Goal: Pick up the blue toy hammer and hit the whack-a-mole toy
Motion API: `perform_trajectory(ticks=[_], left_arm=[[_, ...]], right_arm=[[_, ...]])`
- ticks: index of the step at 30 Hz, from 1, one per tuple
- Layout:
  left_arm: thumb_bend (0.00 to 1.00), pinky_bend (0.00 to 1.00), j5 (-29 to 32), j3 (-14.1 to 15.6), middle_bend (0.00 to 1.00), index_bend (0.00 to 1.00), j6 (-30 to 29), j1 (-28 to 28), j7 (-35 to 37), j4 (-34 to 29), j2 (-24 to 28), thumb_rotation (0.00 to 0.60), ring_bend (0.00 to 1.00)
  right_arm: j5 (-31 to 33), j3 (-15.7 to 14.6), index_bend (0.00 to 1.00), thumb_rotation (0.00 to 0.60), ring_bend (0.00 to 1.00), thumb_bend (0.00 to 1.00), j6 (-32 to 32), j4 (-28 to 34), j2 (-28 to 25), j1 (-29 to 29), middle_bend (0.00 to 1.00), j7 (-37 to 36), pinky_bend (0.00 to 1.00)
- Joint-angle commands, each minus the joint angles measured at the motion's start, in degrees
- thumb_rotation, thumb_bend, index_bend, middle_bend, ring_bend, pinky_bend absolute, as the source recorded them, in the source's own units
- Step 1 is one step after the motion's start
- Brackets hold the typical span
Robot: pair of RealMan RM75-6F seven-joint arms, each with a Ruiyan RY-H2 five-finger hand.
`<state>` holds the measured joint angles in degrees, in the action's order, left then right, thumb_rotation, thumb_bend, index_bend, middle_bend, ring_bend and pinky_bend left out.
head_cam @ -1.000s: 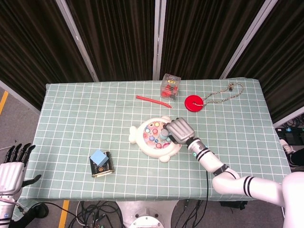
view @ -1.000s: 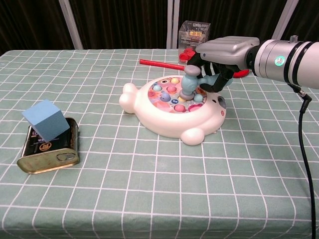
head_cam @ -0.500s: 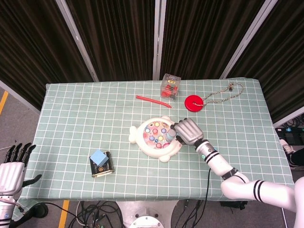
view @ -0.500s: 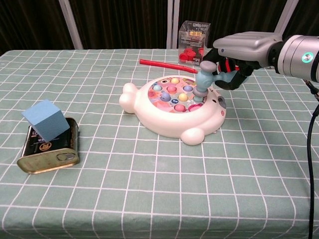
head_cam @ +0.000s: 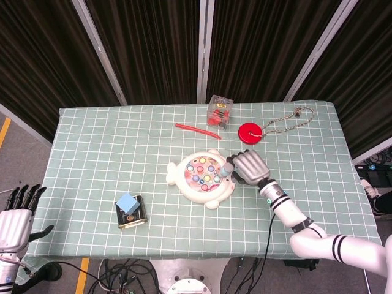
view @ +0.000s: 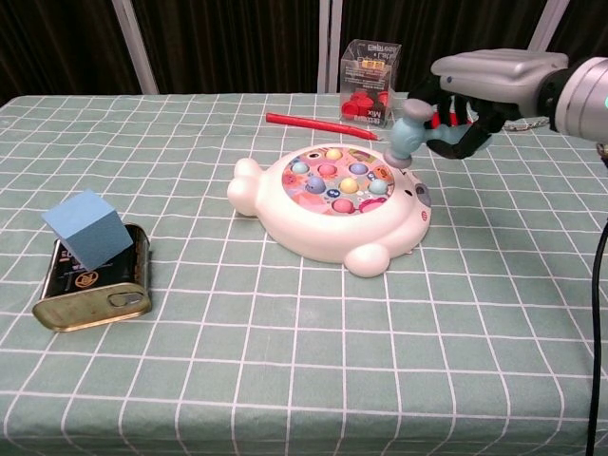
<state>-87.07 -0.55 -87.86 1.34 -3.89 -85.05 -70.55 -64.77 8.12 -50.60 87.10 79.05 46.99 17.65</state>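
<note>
Hanging beyond the table's [head_cam: 92, 242] near-left corner, the left hand [head_cam: 15, 222] has fingers spread, holding nothing. Mid-table sits the whack-a-mole toy [view: 328, 207]; the right hand [view: 489, 87] grips the blue toy hammer [view: 410, 138] over its right rim.

Looks like a robot lab/test rig, not a home: table [head_cam: 92, 184] w/ green grid cloth, black curtains [head_cam: 147, 49] hung all round on metal poles, loose cables [head_cam: 116, 269] on the floor + yellow floor tape [head_cam: 4, 131].
</note>
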Motion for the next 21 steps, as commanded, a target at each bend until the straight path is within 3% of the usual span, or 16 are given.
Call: perform_trajectory(ticks=[1, 9, 14, 16, 21], left_arm=[[0.06, 0.00, 0.00, -0.03, 0.08, 0.11, -0.07, -0.03, 0.06, 0.00, 0.00, 0.600, 0.00], [0.06, 0.00, -0.18, 0.06, 0.08, 0.11, 0.02, 0.02, -0.22, -0.24, 0.04, 0.600, 0.00], [0.06, 0.00, -0.22, 0.11, 0.08, 0.11, 0.18, 0.10, -0.65, -0.61, 0.24, 0.600, 0.00], [0.06, 0.00, -0.20, 0.16, 0.08, 0.11, 0.24, 0.08, -0.90, -0.85, 0.33, 0.600, 0.00], [0.06, 0.00, -0.13, 0.18, 0.08, 0.11, 0.34, 0.09, -1.28, -1.30, 0.45, 0.600, 0.00]], right_arm=[[1.11, -0.75, 0.62, 0.600, 0.46, 0.77, -0.42, -1.00, -1.29, -1.77, 0.61, -1.05, 0.58], [3.60, -2.45, 0.62, 0.600, 0.46, 0.73, 2.19, -10.35, 1.88, -5.65, 0.61, -8.59, 0.58], [2.49, -2.94, 0.58, 0.600, 0.45, 0.65, 3.55, -16.27, 4.93, -6.60, 0.58, -11.68, 0.55], [1.82, -3.30, 0.50, 0.600, 0.43, 0.61, 4.05, -17.91, 5.95, -6.90, 0.54, -12.33, 0.51], [-1.36, -4.26, 0.09, 0.600, 0.19, 0.52, 1.98, -18.69, 7.01, -8.78, 0.31, -14.17, 0.28]])
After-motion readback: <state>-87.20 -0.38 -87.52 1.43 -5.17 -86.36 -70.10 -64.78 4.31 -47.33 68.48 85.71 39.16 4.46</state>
